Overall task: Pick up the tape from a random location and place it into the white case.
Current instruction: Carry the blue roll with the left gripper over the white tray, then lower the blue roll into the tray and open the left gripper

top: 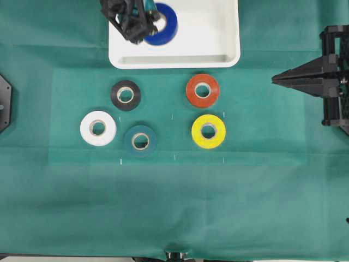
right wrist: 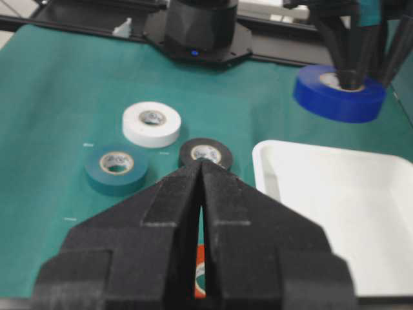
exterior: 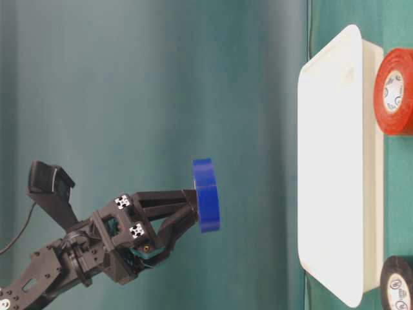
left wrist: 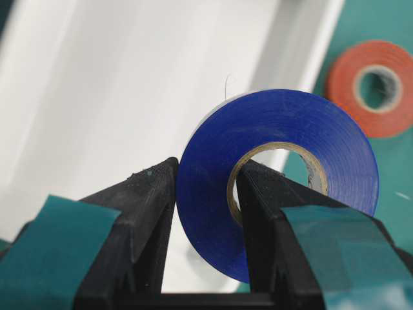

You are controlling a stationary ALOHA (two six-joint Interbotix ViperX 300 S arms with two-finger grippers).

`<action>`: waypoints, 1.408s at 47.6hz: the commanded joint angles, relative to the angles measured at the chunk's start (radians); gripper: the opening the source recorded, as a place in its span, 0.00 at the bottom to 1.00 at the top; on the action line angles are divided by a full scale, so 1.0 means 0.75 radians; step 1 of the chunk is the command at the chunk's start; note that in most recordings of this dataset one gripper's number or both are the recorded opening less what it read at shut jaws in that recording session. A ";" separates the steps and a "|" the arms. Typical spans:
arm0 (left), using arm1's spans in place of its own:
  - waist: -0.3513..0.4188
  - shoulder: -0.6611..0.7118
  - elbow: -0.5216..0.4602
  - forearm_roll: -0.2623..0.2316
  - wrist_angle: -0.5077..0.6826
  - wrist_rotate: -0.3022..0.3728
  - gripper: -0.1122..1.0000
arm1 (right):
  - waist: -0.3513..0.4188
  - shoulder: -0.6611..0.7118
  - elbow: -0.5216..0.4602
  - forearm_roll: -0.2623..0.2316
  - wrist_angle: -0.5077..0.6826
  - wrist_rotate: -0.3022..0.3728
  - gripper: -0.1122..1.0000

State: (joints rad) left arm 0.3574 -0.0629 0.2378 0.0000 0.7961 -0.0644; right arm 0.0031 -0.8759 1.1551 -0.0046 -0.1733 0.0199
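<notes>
The blue tape (top: 165, 27) hangs in the air over the left part of the white case (top: 218, 33). My left gripper (top: 148, 23) is shut on it, with one finger inside the core and the other against the outer wall. The left wrist view shows the tape (left wrist: 290, 119) pinched at my left gripper (left wrist: 206, 171). In the table-level view the tape (exterior: 206, 194) is clearly apart from the white case (exterior: 329, 161). My right gripper (top: 274, 80) rests at the right side, shut and holding nothing (right wrist: 202, 163).
On the green cloth in front of the case lie a black roll (top: 126, 95), a red roll (top: 202, 90), a white roll (top: 98, 128), a dark teal roll (top: 140, 141) and a yellow roll (top: 208, 131).
</notes>
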 commanded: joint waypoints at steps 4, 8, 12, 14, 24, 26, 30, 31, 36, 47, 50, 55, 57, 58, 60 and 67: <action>0.025 -0.049 -0.018 0.002 -0.006 0.002 0.33 | 0.002 0.006 -0.014 0.000 -0.004 -0.002 0.10; 0.027 -0.049 -0.018 0.000 -0.006 0.002 0.33 | 0.002 0.006 -0.016 0.000 -0.004 -0.002 0.10; 0.025 -0.049 -0.020 0.002 -0.008 0.002 0.33 | 0.002 0.006 -0.016 0.000 -0.004 -0.004 0.10; 0.025 -0.049 -0.020 0.000 -0.006 0.002 0.33 | 0.002 0.006 -0.016 0.000 -0.004 -0.004 0.10; 0.025 -0.049 -0.018 0.000 -0.006 0.002 0.33 | 0.002 0.006 -0.016 -0.002 -0.004 -0.004 0.10; 0.025 -0.049 -0.018 0.002 -0.006 0.002 0.33 | 0.002 0.006 -0.016 -0.002 -0.006 -0.004 0.10; 0.025 -0.049 -0.018 0.000 -0.006 0.002 0.33 | 0.002 0.006 -0.016 0.000 -0.004 -0.004 0.10; 0.025 -0.049 -0.018 0.000 -0.008 0.002 0.33 | 0.002 0.006 -0.016 0.000 -0.004 -0.004 0.10; 0.025 -0.049 -0.018 0.002 -0.008 0.002 0.33 | 0.002 0.006 -0.016 0.000 -0.004 -0.004 0.10; 0.025 -0.047 -0.016 0.002 -0.006 0.000 0.33 | 0.002 0.006 -0.016 -0.002 -0.004 -0.004 0.10; 0.025 -0.045 -0.012 0.002 -0.006 0.000 0.33 | 0.002 0.008 -0.014 0.000 -0.006 -0.004 0.10; 0.025 -0.045 0.000 0.002 -0.016 0.000 0.33 | 0.002 0.010 -0.014 -0.002 -0.004 -0.006 0.10; 0.025 -0.045 0.006 0.002 -0.018 0.000 0.33 | 0.002 0.012 -0.014 0.000 -0.004 -0.006 0.10; 0.025 -0.045 0.006 0.002 -0.020 0.000 0.33 | 0.004 0.012 -0.016 -0.002 -0.004 -0.004 0.10; 0.027 -0.043 0.012 0.002 -0.031 0.000 0.33 | 0.002 0.012 -0.016 0.000 -0.004 -0.006 0.10; 0.037 -0.025 0.045 0.002 -0.076 0.000 0.33 | 0.004 0.014 -0.014 0.000 -0.004 -0.006 0.10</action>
State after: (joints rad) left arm 0.3758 -0.0629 0.2746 0.0000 0.7624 -0.0629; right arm 0.0031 -0.8698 1.1551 -0.0046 -0.1718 0.0169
